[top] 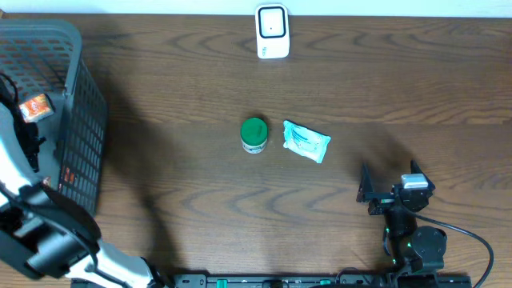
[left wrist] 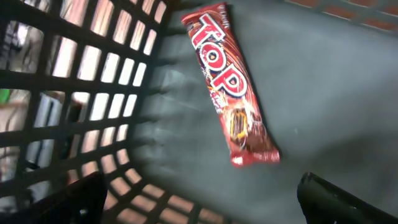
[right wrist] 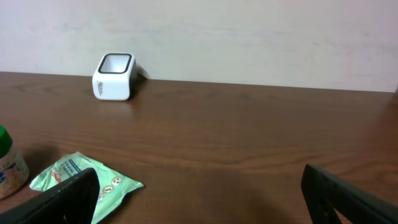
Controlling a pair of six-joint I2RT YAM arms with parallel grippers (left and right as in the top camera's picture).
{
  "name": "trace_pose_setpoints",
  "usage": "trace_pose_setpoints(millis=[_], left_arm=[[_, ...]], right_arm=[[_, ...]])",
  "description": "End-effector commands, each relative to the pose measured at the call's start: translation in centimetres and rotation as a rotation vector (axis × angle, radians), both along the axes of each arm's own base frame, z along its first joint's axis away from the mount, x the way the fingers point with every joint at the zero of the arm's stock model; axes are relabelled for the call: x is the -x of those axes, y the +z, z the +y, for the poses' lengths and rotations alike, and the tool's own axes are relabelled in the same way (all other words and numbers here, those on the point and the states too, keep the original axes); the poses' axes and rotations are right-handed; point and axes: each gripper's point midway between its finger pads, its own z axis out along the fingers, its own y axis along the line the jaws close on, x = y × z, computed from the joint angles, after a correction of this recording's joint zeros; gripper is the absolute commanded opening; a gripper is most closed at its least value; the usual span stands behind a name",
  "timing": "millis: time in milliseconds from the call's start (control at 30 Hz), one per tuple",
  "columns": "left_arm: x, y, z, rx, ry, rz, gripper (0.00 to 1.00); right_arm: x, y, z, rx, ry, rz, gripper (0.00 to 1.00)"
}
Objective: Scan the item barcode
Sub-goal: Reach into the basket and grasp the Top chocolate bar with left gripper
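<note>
Hanging inside the basket (left wrist: 93, 93), the left gripper (left wrist: 202, 205) holds its jaws apart above a red chocolate bar (left wrist: 231, 93), plain only in its wrist view. Overhead shows the scanner (top: 272, 32), jar (top: 254, 134) and packet (top: 306, 142); the right gripper (right wrist: 202, 202) likewise stands spread.

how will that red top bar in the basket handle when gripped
The bar looks glossy-wrapped, so probably slippery. It is long and slim with crimped ends: likely light, stiffish in the middle, floppy at the ends. Lying flat on the basket floor, it should slide rather than roll if pushed.
</note>
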Motion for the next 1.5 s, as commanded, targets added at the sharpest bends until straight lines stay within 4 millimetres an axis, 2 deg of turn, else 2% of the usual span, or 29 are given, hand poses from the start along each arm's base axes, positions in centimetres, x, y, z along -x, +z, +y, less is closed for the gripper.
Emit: trace_pose_setpoints(millis=[0, 167, 333, 700, 867, 1000, 1167, 1200, 1267, 1333, 1467], left_arm=[[-0.1, -2.1, 0.5, -0.003, 0.106, 0.021, 0.98], [-0.6, -5.6, 0.7, 0.050, 0.107, 0.092, 0.98], [-0.9, -8.0, 0.9, 0.074, 0.113, 0.125, 0.98], [-1.4, -10.2, 2.0, 0.084, 0.145, 0.100, 0.98], [-1.5, -12.1, 2.4, 0.075, 0.143, 0.081, 0.98], [-2.4, -14.1, 2.1, 0.117, 0.065, 0.040, 0.98], [-2.7, -16.1, 0.4, 0.199, 0.052, -0.005, 1.00], [-2.6, -16.3, 0.2, 0.207, 0.052, -0.005, 0.86], [-2.3, -16.5, -0.1, 0.217, 0.053, 0.005, 0.69], [-1.9, -16.4, -0.4, 0.232, 0.043, 0.024, 0.66], [-1.2, -16.4, -0.9, 0.259, 0.022, 0.054, 0.66]], right_arm=[[0.0, -0.1, -0.3, 0.004, -0.012, 0.004, 0.99], [0.0, -0.1, -0.3, 0.004, -0.012, 0.004, 0.99], [0.0, -0.1, -0.3, 0.004, -0.012, 0.004, 0.99], [0.0, -0.1, -0.3, 0.004, -0.012, 0.004, 0.99], [0.0, -0.1, -0.3, 0.004, -0.012, 0.004, 0.99], [0.0, -0.1, -0.3, 0.004, -0.012, 0.004, 0.99], [0.0, -0.1, -0.3, 0.004, -0.012, 0.004, 0.99], [0.0, -0.1, -0.3, 0.004, -0.012, 0.004, 0.99], [0.0, -0.1, -0.3, 0.004, -0.012, 0.004, 0.99], [0.0, -0.1, -0.3, 0.004, -0.012, 0.004, 0.99], [0.0, -0.1, -0.3, 0.004, -0.012, 0.004, 0.99]])
